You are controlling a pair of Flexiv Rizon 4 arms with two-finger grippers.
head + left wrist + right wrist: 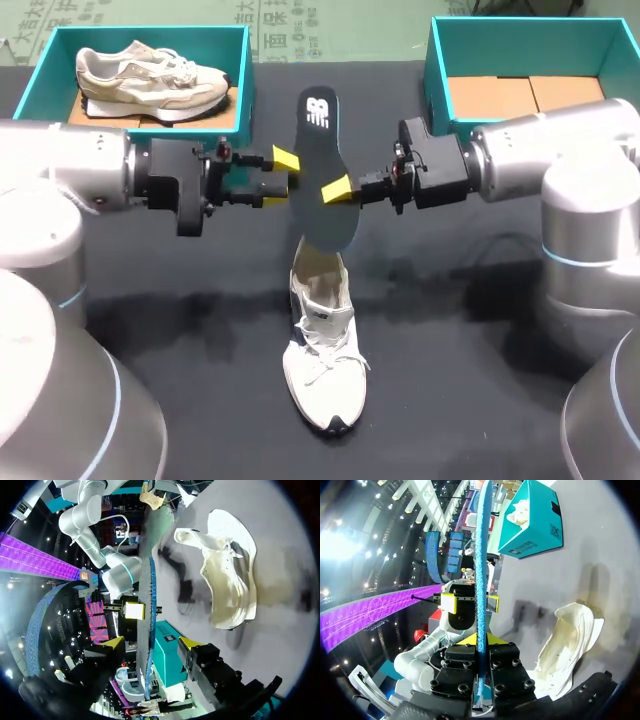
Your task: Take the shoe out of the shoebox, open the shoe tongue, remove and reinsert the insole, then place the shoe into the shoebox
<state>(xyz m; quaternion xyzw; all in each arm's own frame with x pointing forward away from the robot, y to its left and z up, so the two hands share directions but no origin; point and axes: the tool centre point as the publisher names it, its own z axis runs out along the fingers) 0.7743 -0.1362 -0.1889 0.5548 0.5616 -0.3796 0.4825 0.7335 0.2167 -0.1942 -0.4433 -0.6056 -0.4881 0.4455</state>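
Observation:
A dark insole [318,130] is held roughly flat in the air near the white shoe [322,350], which lies on the black table with its opening toward the back. My right gripper [336,188] is shut on the insole's edge; in the right wrist view its fingers [480,639] clamp the insole [481,555]. My left gripper [292,170] faces it from the other side, open. In the left wrist view its yellow tips stand apart on either side of the insole [146,605] without touching it. The shoe [227,575] lies beyond.
A teal shoebox [150,30] at the back left holds a second, beige shoe [150,78]. Another teal shoebox [530,22] at the back right shows only its cardboard floor. The black table surrounds the white shoe.

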